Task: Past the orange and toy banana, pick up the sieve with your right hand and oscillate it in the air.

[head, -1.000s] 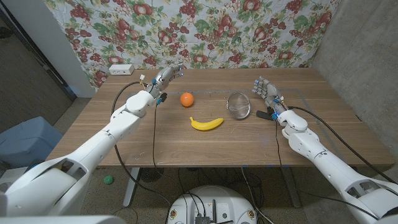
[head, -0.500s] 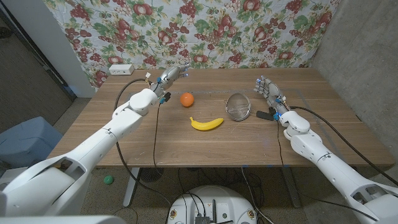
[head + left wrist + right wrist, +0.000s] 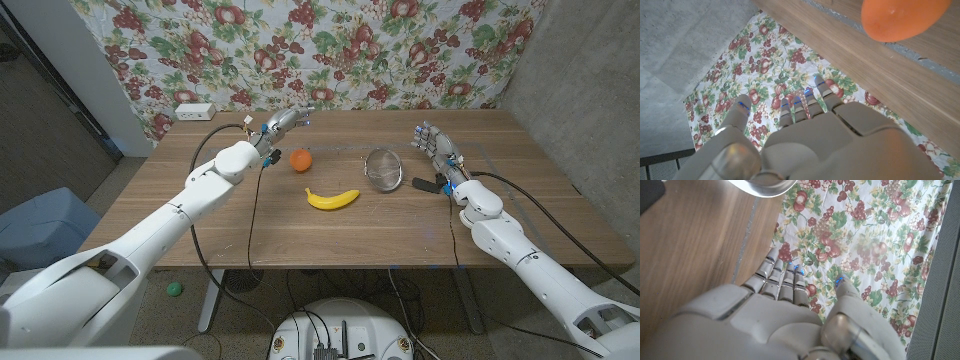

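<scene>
The toy banana (image 3: 332, 199) lies nearest, at frame center. Beyond it, the sieve (image 3: 382, 169) sits right of center, its dark handle (image 3: 425, 184) pointing right toward the right hand (image 3: 436, 152). That hand stands just right of the sieve, fingers extended and apart, holding nothing. The orange (image 3: 300, 159) lies left of center. The left hand (image 3: 282, 121), upper center-left, is empty and farther from the sieve.

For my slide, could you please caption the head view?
Right hand open beside the sieve; left hand open near the orange, banana in front.
</scene>
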